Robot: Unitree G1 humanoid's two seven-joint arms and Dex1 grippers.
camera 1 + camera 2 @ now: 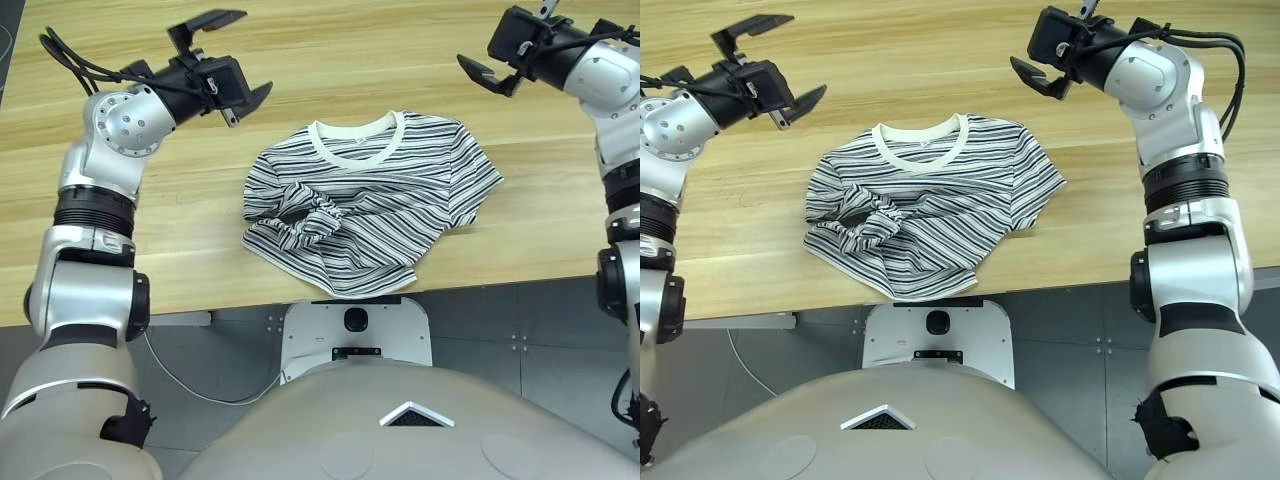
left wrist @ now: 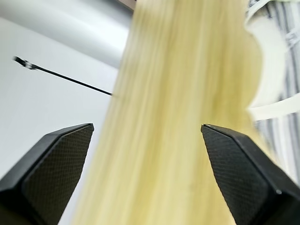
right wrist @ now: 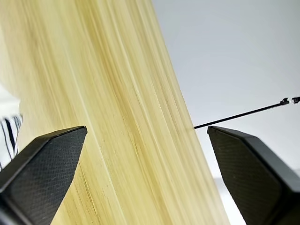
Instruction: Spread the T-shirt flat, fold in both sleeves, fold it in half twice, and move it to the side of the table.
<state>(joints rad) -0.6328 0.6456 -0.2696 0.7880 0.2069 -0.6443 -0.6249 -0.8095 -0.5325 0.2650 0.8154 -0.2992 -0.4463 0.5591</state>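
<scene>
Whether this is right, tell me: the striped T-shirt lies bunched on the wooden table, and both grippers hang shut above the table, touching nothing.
Not quite: both are open, not shut. The wrist views show the left gripper and the right gripper with fingers wide apart. The rest holds: the T-shirt lies bunched on the table, untouched.

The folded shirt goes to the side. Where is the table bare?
The table is bare left of the T-shirt, below the left gripper, right of it by the right gripper, and beyond the collar. Only the near edge is tight: the hem reaches it.
</scene>
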